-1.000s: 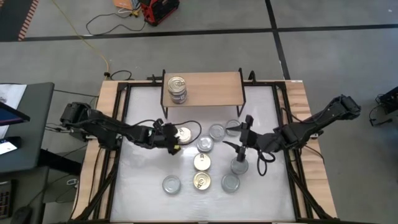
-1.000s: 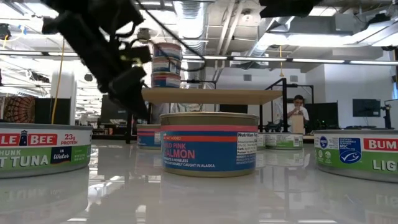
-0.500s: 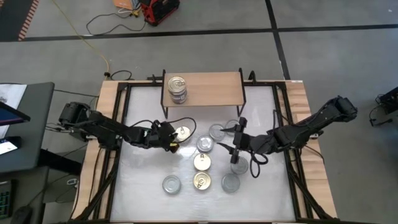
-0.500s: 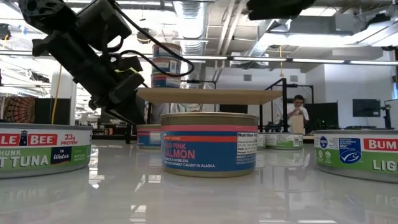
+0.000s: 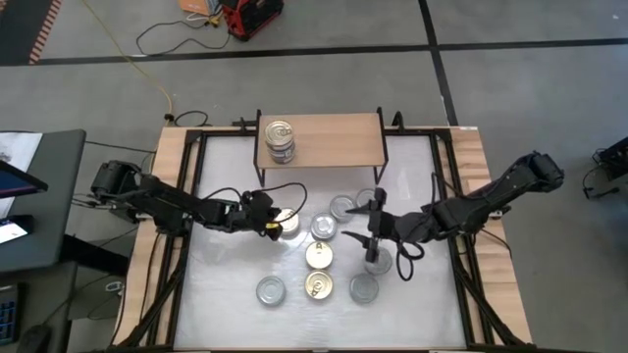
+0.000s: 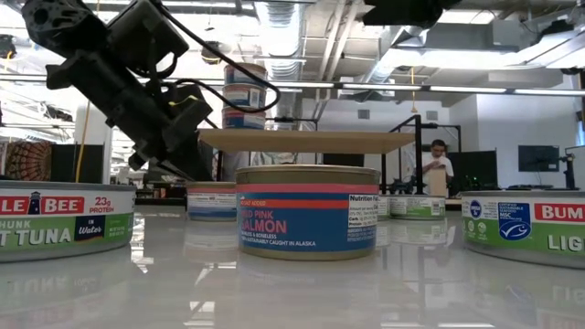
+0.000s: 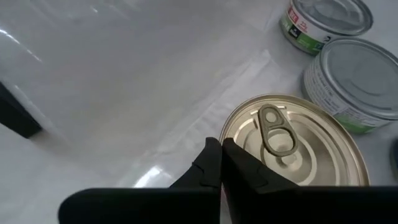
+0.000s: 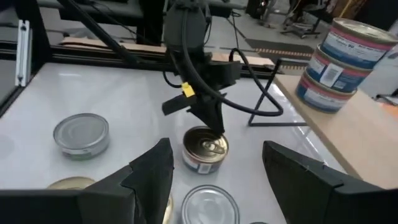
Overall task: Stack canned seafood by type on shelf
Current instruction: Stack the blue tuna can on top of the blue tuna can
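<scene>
The light-wood shelf (image 5: 324,137) stands at the table's far side and bears a stack of blue-labelled cans (image 5: 280,138) at its left end. Loose cans stand on the white table in front of it, some gold-lidded, some silver. My left gripper (image 7: 221,148) is shut and slants down at the left rim of a gold-lidded can (image 5: 287,225) (image 7: 292,146). My right gripper (image 5: 372,223) hangs open above the silver cans (image 5: 376,260) right of the middle, touching nothing. In the right wrist view its fingers stand wide apart over a silver lid (image 8: 208,204). My left gripper touches the gold-lidded can with its shut fingertips (image 8: 217,127) at the lid's rim (image 7: 229,134), on the side toward the table's left. The fingers come slanting down from the left. The can stands flat on the table, pull-tab up.
Silver cans (image 5: 341,207) (image 5: 324,227) stand just right of the gold can, and gold ones (image 5: 319,255) (image 5: 317,285) nearer the front. More silver cans (image 5: 270,289) (image 5: 364,287) stand by the near edge. The shelf's right part is bare. A person (image 6: 439,169) stands far behind the table.
My left gripper has sunk toward the gold-lidded can, rolled somewhat and shut, ending with nothing between its fingers. That can has slid a little toward the table's near edge. My right gripper has drifted slightly toward the table's left and stayed open.
</scene>
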`<state>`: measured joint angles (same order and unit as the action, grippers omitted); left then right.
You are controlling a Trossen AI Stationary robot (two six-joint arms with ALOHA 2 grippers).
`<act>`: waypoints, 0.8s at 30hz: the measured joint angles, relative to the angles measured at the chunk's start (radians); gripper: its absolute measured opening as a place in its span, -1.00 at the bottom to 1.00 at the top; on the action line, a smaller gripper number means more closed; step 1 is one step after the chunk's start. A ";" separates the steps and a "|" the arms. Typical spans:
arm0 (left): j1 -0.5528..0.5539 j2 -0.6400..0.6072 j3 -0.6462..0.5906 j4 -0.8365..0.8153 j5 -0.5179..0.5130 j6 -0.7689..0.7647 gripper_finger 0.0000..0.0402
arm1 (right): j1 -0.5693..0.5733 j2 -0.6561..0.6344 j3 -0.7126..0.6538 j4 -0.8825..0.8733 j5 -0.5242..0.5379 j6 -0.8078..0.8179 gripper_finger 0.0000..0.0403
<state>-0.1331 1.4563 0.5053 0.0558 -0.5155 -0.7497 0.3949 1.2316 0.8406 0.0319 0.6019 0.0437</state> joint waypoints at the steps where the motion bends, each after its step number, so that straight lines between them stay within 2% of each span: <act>1: 0.001 0.000 0.000 -0.009 0.007 -0.007 -1.00 | 0.000 0.000 0.000 0.000 -0.006 0.007 0.36; 6: 0.001 0.000 0.000 -0.046 0.021 -0.026 -1.00 | -0.003 0.031 0.000 0.011 -0.032 0.004 0.36; 11: -0.001 0.001 0.000 -0.074 0.018 -0.034 -1.00 | -0.032 0.133 0.000 0.063 -0.040 -0.046 0.36; 17: -0.001 0.001 0.000 -0.105 -0.008 -0.022 -1.00 | -0.103 0.247 0.000 0.209 -0.144 -0.074 0.36; 20: 0.000 0.005 -0.003 -0.158 0.012 -0.010 -1.00 | -0.128 0.279 0.002 0.211 -0.185 -0.065 0.36; 24: -0.004 0.003 -0.005 -0.144 0.027 0.008 -1.00 | -0.143 0.313 0.033 0.211 -0.211 -0.060 0.36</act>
<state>-0.1372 1.4595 0.5003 -0.0884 -0.4881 -0.7418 0.2520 1.5446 0.8735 0.2432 0.3907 -0.0164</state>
